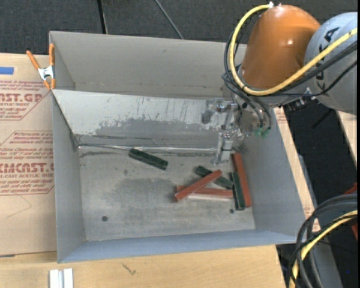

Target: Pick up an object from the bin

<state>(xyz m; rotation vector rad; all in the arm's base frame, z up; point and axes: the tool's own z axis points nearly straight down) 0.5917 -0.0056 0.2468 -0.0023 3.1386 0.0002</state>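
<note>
Hand [224, 153] is hovering at the upper end of the red stick [241, 182] lying rightmost in the bin [120, 209], its opening I cannot tell; I'm judging the stick light, stiff, slick, best pinched mid-length.

A red stick [240, 174] lies flat by the right wall of the bin [270, 179], a dark green stick [237, 197] alongside it. Other red and green sticks [198, 185] lie crossed just left, touching them.
</note>
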